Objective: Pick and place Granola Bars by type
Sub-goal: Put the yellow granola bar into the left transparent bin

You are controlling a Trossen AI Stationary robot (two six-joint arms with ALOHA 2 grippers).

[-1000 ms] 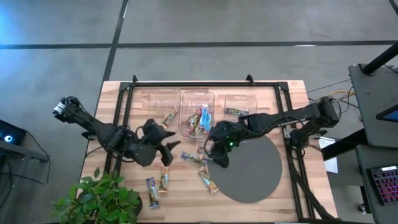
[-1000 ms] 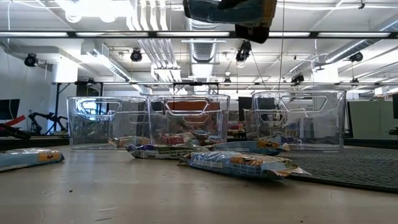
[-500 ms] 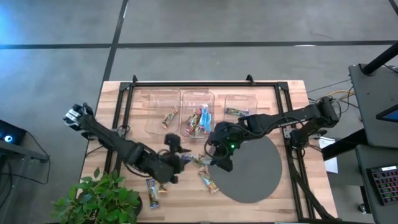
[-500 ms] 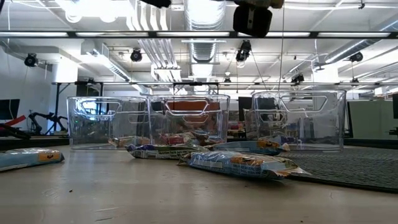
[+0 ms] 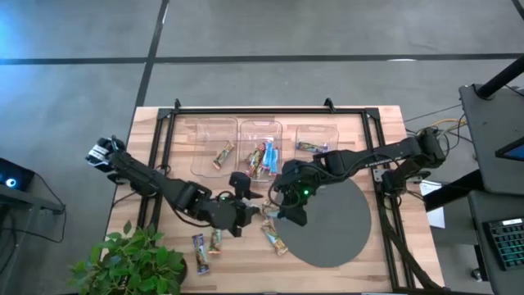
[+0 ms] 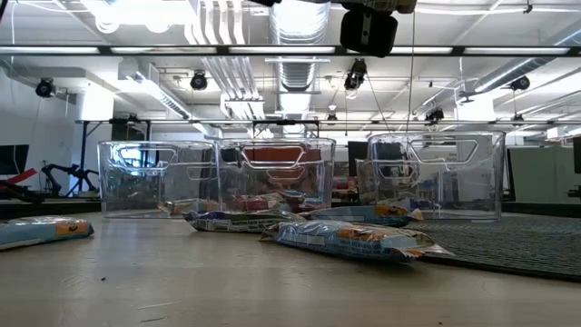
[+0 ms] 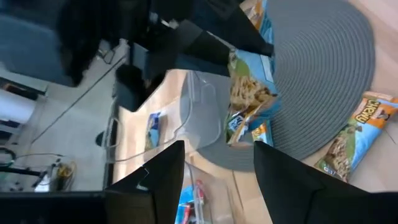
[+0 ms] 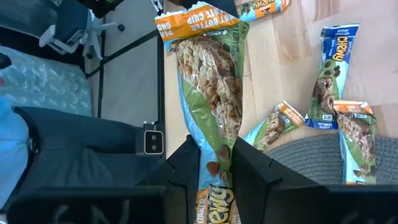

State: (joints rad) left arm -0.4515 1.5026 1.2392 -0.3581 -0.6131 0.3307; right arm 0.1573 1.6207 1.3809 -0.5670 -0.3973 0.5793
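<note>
Your right gripper clamped on a green bar above mid-tabletop, left gripper partly open just left, loose bars near, three bins far.

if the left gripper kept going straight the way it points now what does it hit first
Most likely the blue granola bar hanging from the right gripper, which sits directly between the left gripper's open fingers in its wrist view. Depth is unclear, though.

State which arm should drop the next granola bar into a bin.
Right. The right hand is shut on a green-and-orange wrapped granola bar, near the clear plastic bins. The left hand is open and holds nothing.
</note>
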